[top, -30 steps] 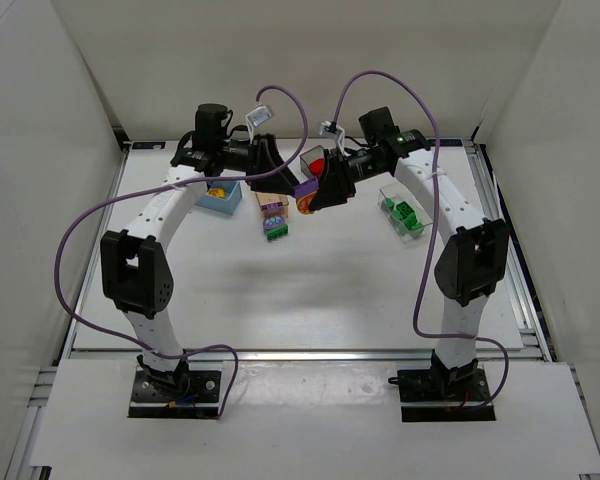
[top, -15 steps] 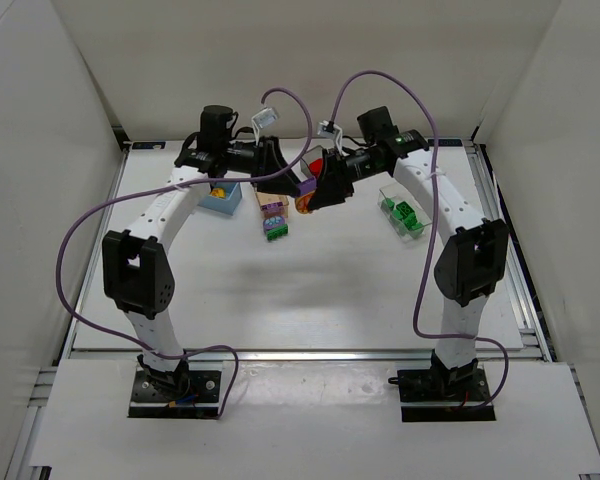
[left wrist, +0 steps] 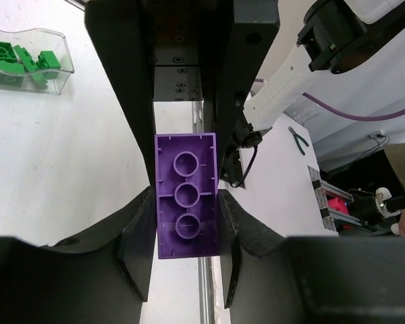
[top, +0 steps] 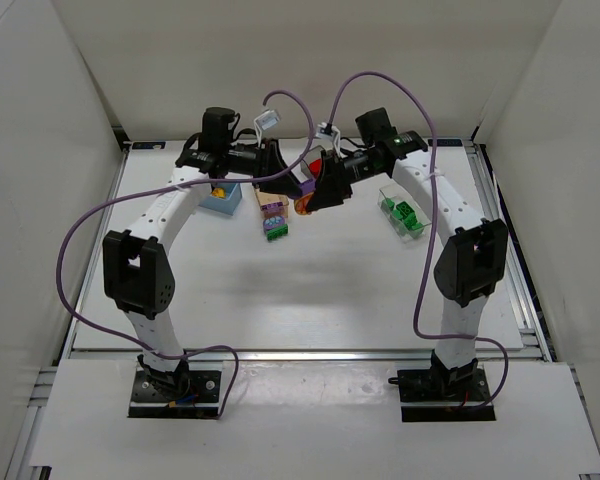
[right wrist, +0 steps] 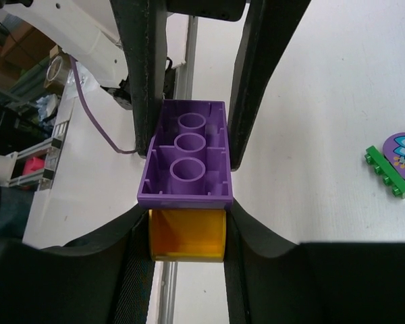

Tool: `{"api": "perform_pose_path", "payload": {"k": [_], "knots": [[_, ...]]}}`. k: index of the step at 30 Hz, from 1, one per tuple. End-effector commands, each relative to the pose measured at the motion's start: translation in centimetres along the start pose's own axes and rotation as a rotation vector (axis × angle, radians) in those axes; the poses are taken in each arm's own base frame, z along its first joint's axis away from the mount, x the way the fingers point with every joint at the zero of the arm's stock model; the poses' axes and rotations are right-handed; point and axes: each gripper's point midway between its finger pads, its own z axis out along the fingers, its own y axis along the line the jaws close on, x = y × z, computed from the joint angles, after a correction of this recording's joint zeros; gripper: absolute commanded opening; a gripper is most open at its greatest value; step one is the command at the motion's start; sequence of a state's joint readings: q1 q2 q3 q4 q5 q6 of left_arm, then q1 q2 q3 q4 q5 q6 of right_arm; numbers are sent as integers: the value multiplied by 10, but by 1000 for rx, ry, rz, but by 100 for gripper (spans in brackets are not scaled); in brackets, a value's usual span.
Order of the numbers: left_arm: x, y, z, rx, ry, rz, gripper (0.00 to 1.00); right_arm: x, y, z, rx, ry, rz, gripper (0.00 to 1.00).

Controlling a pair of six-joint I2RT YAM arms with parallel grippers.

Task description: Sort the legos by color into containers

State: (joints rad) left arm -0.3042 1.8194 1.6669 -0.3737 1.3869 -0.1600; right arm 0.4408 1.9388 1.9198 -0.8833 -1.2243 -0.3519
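A purple lego [right wrist: 187, 152] sits stacked on an orange lego [right wrist: 187, 233], both held in the air between the two arms. My right gripper [right wrist: 187, 229] is shut on the orange one. From the opposite side my left gripper [left wrist: 186, 216] is shut on the purple lego [left wrist: 186, 202], its hollow underside facing the camera. In the top view the stack [top: 303, 192] hangs at the back middle, between the left gripper [top: 286, 178] and the right gripper [top: 316, 192]. The clear container [top: 402, 213] holds green legos.
A light blue container [top: 220, 200] with a yellow brick stands at the back left. A purple-and-green clump [top: 274, 222] lies on the table below the grippers. A dark container with a red brick [top: 317, 160] is partly hidden behind the right gripper. Both arms' cables arch overhead.
My left gripper has hardly moved and has shut on the purple lego. The right gripper has kept its grip and hardly moved.
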Motion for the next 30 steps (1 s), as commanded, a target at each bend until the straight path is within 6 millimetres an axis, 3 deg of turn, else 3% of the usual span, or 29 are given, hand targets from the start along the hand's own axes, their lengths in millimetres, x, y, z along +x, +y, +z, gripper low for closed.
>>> {"api": "perform_pose_path", "payload": {"k": [1, 5, 7, 11, 12, 16, 21, 23, 26, 30], "knots": [[-26, -13, -19, -67, -47, 104, 10, 11, 13, -1, -6, 18, -46, 6], [-52, 4, -50, -166, -120, 156, 10, 34, 23, -6, 21, 52, -46, 6], [-66, 24, -70, -225, -180, 141, 10, 49, 24, -7, 34, 78, -47, 6], [-77, 57, -86, -320, -239, 79, 10, 63, 32, -12, 62, 107, -51, 6], [-78, 75, -91, -406, -247, 104, 10, 65, 33, -13, 69, 112, -53, 6], [-56, 134, -99, -620, -209, 59, 10, 65, 33, -21, 117, 115, -59, 6], [-23, 187, -97, -847, -103, 51, 10, 57, 28, -30, 169, 100, -70, 6], [-10, 212, -109, -971, -71, 29, 10, 54, 26, -33, 188, 94, -67, 6], [7, 238, -117, -1091, -27, -12, 10, 49, 22, -42, 214, 74, -62, 6], [16, 258, -124, -1181, -10, -42, 10, 47, 17, -49, 236, 67, -63, 6]]}}
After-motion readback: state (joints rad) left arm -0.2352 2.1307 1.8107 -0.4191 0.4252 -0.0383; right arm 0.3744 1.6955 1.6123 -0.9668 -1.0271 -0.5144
